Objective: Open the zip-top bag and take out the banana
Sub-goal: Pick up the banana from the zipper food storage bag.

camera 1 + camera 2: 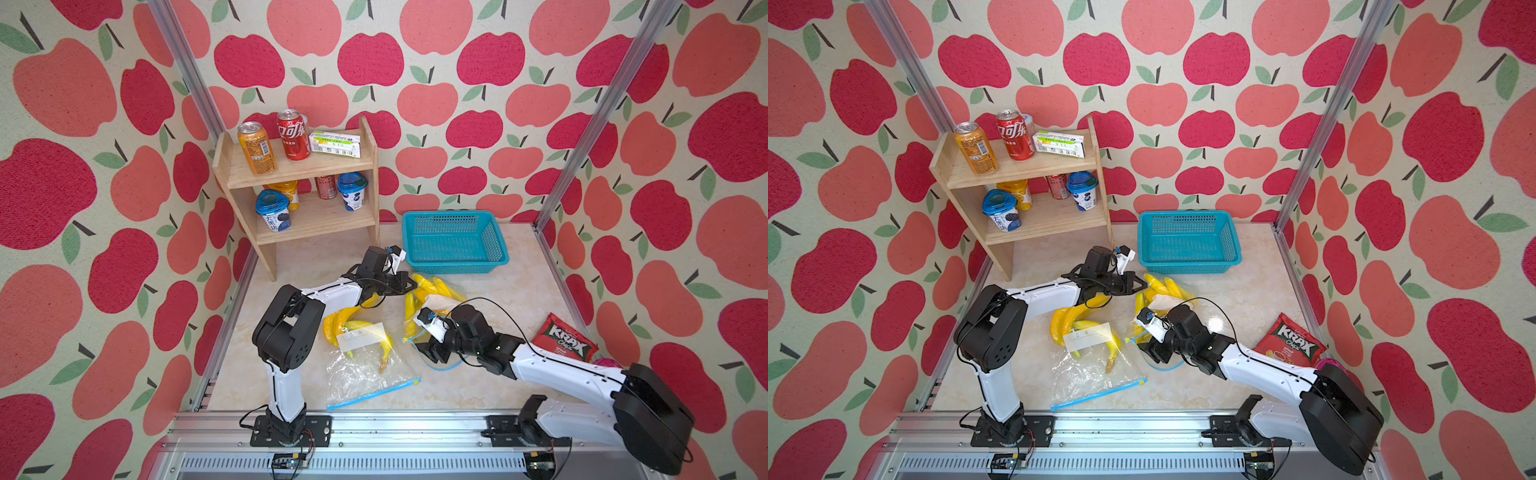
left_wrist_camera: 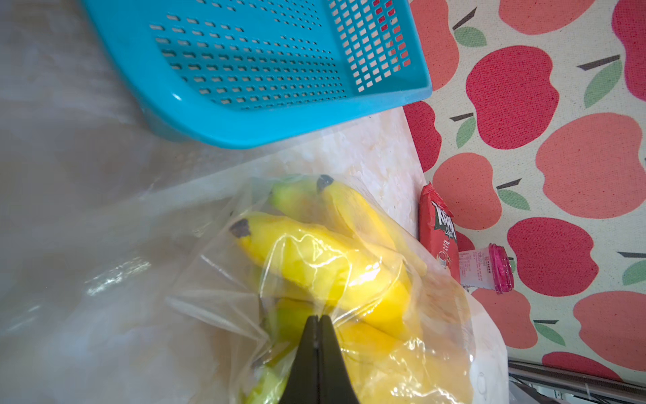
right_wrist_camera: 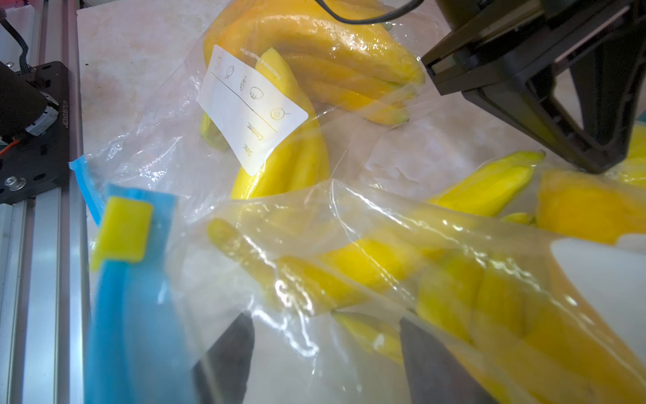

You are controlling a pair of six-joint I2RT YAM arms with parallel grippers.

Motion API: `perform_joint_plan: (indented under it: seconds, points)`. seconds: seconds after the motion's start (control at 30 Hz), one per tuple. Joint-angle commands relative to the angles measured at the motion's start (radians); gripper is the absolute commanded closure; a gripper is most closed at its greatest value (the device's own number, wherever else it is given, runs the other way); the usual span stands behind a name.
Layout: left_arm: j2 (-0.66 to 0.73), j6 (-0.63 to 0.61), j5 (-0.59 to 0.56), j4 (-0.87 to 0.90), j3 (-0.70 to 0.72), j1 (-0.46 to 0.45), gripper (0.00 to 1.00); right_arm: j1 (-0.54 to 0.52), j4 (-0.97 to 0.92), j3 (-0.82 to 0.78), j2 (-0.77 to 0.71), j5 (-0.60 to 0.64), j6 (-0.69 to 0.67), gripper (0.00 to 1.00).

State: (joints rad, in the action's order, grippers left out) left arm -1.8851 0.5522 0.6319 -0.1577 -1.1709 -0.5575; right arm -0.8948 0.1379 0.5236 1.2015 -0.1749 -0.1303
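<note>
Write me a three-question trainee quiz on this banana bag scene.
1. True or false: the left pincer is shut on the plastic of a zip-top bag.
2. The slider on the blue zip beside the right pincer is: A yellow, B red, C black.
3. How many bags of bananas lie on the table?
Key: 1 true; 2 A; 3 two, the pinched one and the labelled bag.
</note>
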Motion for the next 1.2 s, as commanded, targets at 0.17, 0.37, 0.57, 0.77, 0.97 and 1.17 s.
perform_joint_plan:
  seconds: [0.17,0.37,0.57,0.77,0.97,1.17]
  points:
    - [0.023,0.067,-0.034,-0.055,0.026,-0.023,1.00,-0.063,0.148,0.068,0.115,-0.014,0.028,0.30]
    - [0.022,0.118,-0.036,-0.106,0.047,-0.027,1.00,-0.107,0.198,0.135,0.301,0.119,0.032,0.30]
    - [0.044,0.117,-0.046,-0.108,0.063,-0.023,1.00,-0.113,0.112,0.223,0.392,0.169,0.018,0.41]
    - [0.047,0.113,-0.040,-0.102,0.069,-0.014,1.00,-0.113,0.053,0.225,0.315,0.138,0.010,0.71]
    - [0.052,0.063,-0.059,-0.044,0.042,-0.010,0.97,-0.106,-0.392,0.385,0.201,0.068,-0.007,0.77]
    - [0.007,0.049,-0.059,-0.040,0.002,-0.010,0.96,-0.059,-0.609,0.467,0.064,-0.005,0.041,0.78]
